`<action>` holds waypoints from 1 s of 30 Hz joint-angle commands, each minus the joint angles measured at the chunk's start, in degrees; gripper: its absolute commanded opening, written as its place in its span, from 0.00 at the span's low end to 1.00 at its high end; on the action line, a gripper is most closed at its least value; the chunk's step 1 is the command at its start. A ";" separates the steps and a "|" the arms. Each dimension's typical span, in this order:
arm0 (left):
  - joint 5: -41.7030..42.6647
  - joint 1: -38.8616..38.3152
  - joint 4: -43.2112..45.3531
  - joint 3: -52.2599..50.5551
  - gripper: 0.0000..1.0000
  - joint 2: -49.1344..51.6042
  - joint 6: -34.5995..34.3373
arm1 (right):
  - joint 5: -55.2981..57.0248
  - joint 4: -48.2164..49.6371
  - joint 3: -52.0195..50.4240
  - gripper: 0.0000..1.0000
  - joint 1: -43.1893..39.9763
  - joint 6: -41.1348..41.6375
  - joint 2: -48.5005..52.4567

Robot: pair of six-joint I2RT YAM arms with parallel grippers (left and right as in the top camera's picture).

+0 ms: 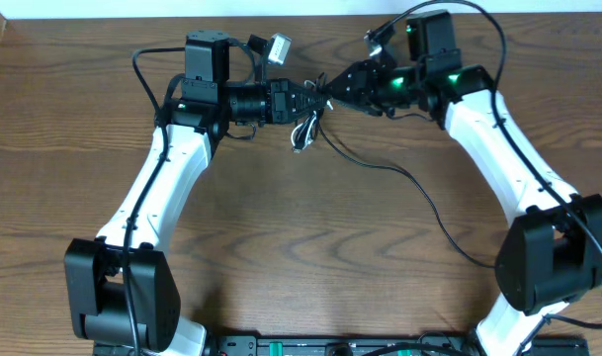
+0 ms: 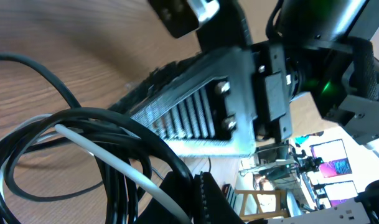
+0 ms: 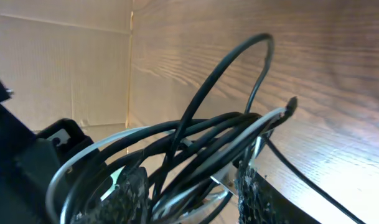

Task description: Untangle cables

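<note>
Overhead view: left gripper (image 1: 309, 100) and right gripper (image 1: 331, 92) nose to nose, jaws narrow around the cables (image 1: 305, 130).

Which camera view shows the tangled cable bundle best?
Right wrist view: the cable bundle fills the lower middle of the frame, black and white strands easy to tell apart. Overhead shows it small and bunched; left wrist catches only a few loops at lower left.
</note>
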 commanded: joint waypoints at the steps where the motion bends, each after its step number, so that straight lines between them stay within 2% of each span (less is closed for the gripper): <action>1: 0.39 0.11 0.24 0.39 0.07 -0.61 1.38 | -1.70 0.52 1.18 0.41 1.42 1.90 1.70; 10: 0.37 0.11 0.24 0.39 0.08 -0.61 1.38 | -3.15 2.78 1.18 0.38 4.00 3.41 3.82; 14: 0.37 0.13 0.26 0.39 0.07 -0.61 1.38 | -3.41 2.23 1.18 0.22 4.74 3.37 5.38; 17: -0.28 0.15 0.26 0.39 0.07 -0.61 1.36 | -3.23 1.16 1.16 0.01 4.52 2.23 6.05; 25: -1.11 3.78 2.51 0.42 0.07 -0.66 -0.48 | 4.09 -7.50 1.16 0.01 -2.36 -8.33 6.14; 28: -1.09 5.64 2.62 0.42 0.08 -0.66 -2.56 | 0.17 -8.04 1.18 0.01 -5.25 -18.82 6.12; 30: -1.11 5.81 2.64 0.42 0.07 -0.63 -5.60 | -6.58 -6.86 1.20 0.03 -6.25 -24.52 6.12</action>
